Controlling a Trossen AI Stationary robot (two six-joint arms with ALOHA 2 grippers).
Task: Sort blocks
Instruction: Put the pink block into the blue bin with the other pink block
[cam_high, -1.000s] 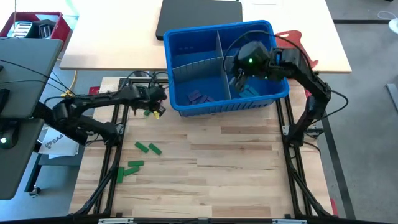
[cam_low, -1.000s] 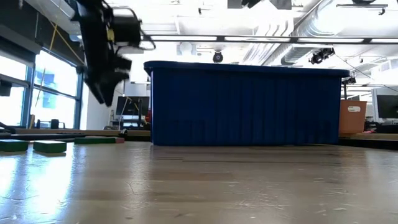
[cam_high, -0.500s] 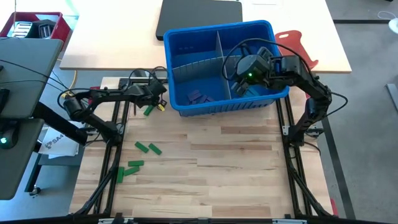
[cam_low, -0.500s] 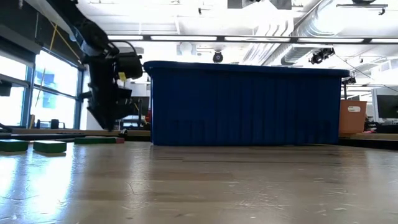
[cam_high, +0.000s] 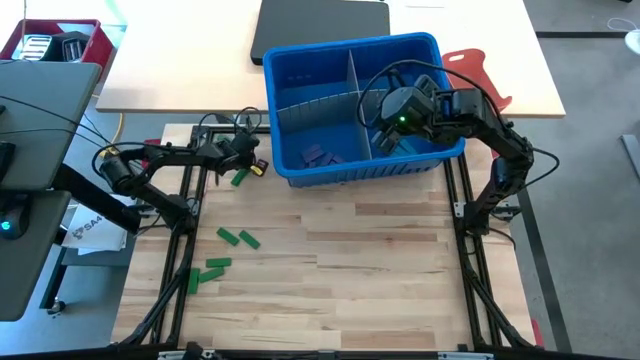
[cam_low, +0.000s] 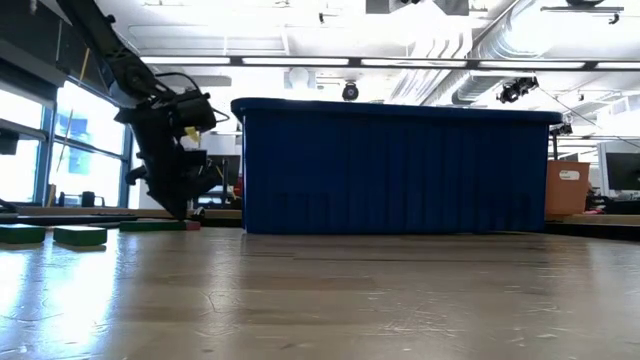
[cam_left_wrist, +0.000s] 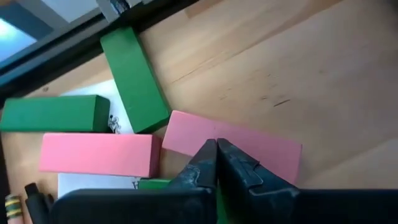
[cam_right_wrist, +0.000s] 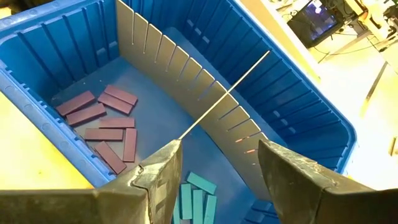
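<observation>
I had the wooden counter (cam_high: 380, 270) under both arms, with the blue bin (cam_high: 285, 70) at its far side, split by grey dividers (cam_high: 352, 85) into compartments. My right pincer (cam_right_wrist: 214, 171) hung over the bin's right side, fingers half open and holding nothing; beneath it lay purple blocks (cam_right_wrist: 102, 121) in one compartment and teal blocks (cam_right_wrist: 193, 196) in the next. My left pincer (cam_high: 243, 165) was down at counter level just left of the bin, its fingers pressed fully together above a pink block (cam_left_wrist: 249, 146), and I could not tell that it had anything between them. Beside that block sat another pink block (cam_left_wrist: 96, 154) and at least three green blocks (cam_left_wrist: 134, 78); more green blocks (cam_high: 238, 238) lay well apart, nearer the front. I judged the grab likely empty: I should reopen, straddle one pink block across its narrow width, clear of its neighbours, then close.
</observation>
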